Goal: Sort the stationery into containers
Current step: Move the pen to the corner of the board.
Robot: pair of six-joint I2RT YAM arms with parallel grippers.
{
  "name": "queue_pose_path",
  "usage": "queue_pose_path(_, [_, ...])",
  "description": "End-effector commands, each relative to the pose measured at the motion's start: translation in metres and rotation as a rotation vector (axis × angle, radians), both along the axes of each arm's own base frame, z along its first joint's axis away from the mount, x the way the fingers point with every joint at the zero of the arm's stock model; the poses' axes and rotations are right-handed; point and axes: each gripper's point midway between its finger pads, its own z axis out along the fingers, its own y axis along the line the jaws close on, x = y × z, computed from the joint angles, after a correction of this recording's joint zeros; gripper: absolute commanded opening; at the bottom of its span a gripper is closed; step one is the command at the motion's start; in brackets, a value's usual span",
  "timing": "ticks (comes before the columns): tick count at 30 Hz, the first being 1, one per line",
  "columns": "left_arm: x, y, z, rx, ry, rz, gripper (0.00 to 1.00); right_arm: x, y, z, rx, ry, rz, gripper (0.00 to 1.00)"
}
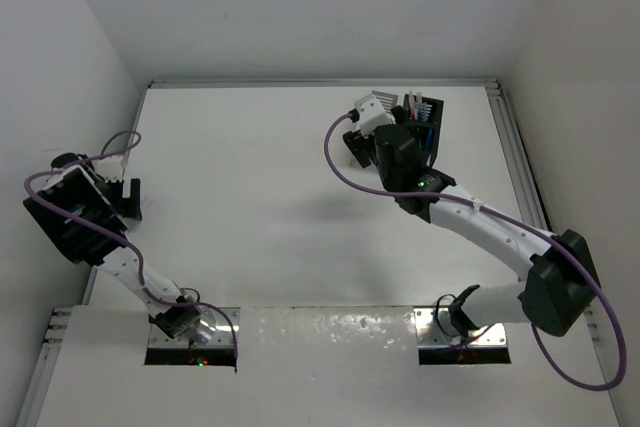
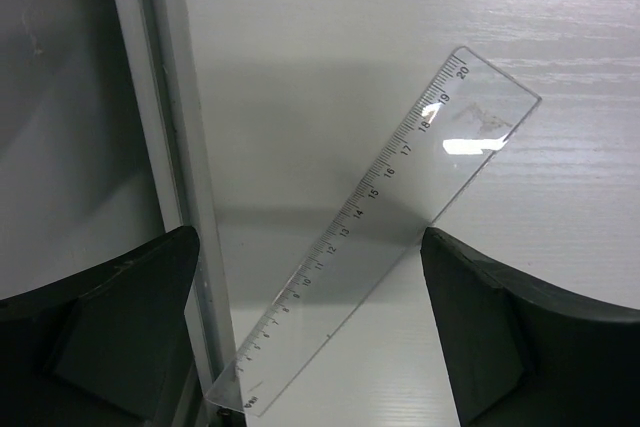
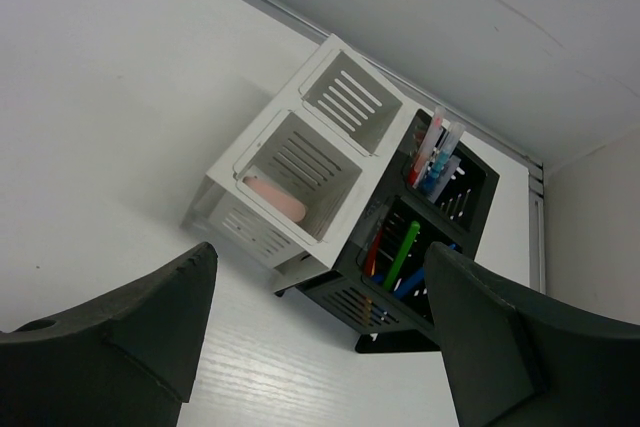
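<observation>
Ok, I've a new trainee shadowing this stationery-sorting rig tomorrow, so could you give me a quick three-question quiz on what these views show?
1. Multiple choice: what lies on the table under the open left gripper? A) a clear ruler B) a green pen C) a stapler
2. Fill in: the pink eraser sits in the ___ organiser.
3. True or false: the right gripper is holding a pen.

Key: 1 A. 2 white: it lies in a compartment of the white organiser, beside the black organiser that holds the pens. 3 False: its jaws are open and empty.
</observation>
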Motion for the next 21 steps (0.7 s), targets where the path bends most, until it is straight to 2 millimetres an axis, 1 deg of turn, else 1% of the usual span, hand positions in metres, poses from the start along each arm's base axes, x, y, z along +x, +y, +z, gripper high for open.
queue_pose_path(1, [-0.001,0.023,-0.012,0.039,0.019,0.032,0.91,-0.003,0.001,0.016,0.037,-0.038,-0.009,0.82])
queue_pose_path(4, [0.0,0.026,-0.013,0.029,0.025,0.027,0.88,-0.003,0.002,0.017,0.038,-0.041,-0.007,0.82])
queue_pose_path(5, [-0.001,0.025,-0.016,0.013,0.026,0.022,0.87,-0.003,0.002,0.018,0.034,-0.041,-0.007,0.82])
queue_pose_path(6, [-0.002,0.024,-0.017,0.007,0.03,0.011,0.84,-0.003,0.002,0.018,0.036,-0.042,-0.009,0.82])
queue_pose_path(10, [-0.005,0.016,-0.02,-0.027,0.039,-0.022,0.78,-0.004,0.0,0.017,0.029,-0.043,-0.011,0.82])
queue_pose_path(14, [-0.01,0.004,-0.023,-0.085,0.045,-0.059,0.73,-0.004,-0.002,0.019,0.027,-0.047,-0.016,0.83])
queue_pose_path(17, [-0.018,0.002,-0.027,-0.119,0.056,-0.044,0.66,-0.006,-0.002,0.019,0.025,-0.048,-0.016,0.83])
queue_pose_path(18, [-0.019,0.003,-0.029,-0.12,0.057,-0.039,0.62,-0.006,-0.004,0.021,0.026,-0.051,-0.018,0.83])
queue_pose_path(20, [-0.023,0.005,-0.031,-0.122,0.064,-0.028,0.58,-0.007,-0.004,0.021,0.026,-0.053,-0.018,0.83])
queue_pose_path(21, [-0.024,0.005,-0.031,-0.121,0.067,-0.029,0.57,-0.007,-0.004,0.02,0.024,-0.054,-0.017,0.83])
